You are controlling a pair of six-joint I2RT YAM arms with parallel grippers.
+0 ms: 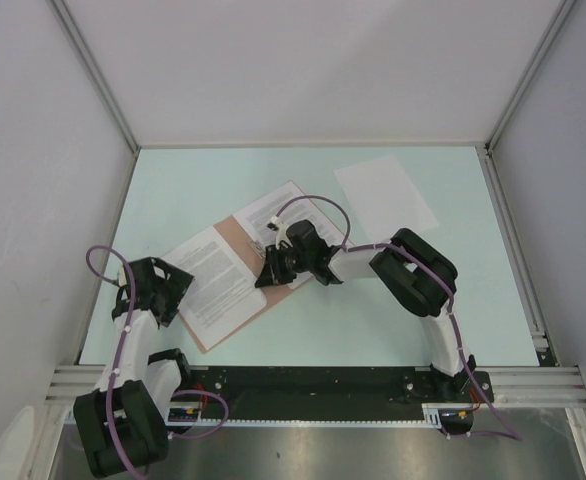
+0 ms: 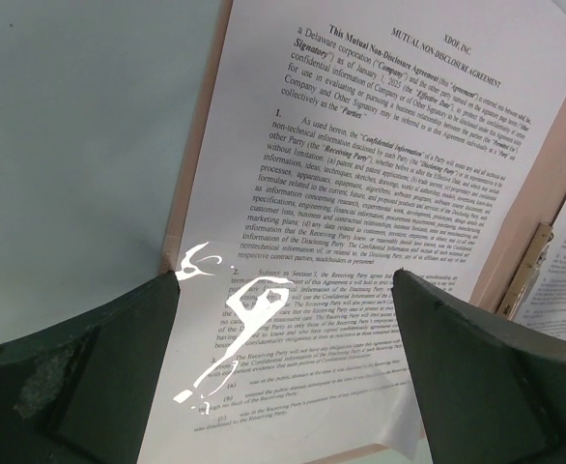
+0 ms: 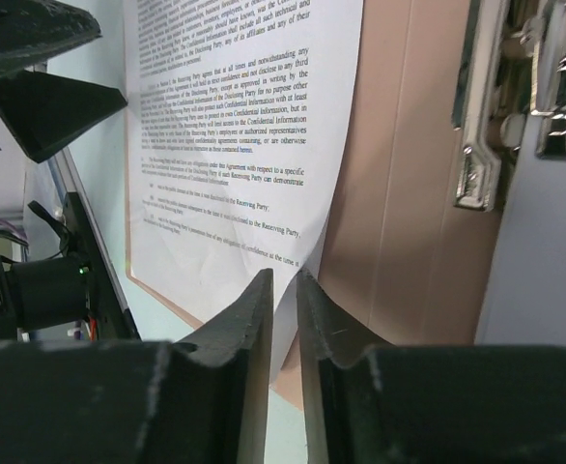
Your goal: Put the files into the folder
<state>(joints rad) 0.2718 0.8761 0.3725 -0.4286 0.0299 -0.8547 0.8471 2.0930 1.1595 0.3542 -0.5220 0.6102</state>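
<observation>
Creasing is the risk: the right gripper [image 3: 283,280] is pinched to a sliver on the printed sheet's [image 1: 208,270] edge, and dragging it could buckle the paper or slide it off the folder [image 3: 399,251], which lies open at 9 o'clock of table centre. A blank sheet [image 1: 385,195] waits at 1 o'clock. The left gripper [image 2: 283,329] hangs wide, holding nothing, over the printed sheet's 9 o'clock edge.

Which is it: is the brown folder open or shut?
Open. The folder lies spread flat on the table, with printed sheets on its inside and its metal clip showing in the middle.
</observation>
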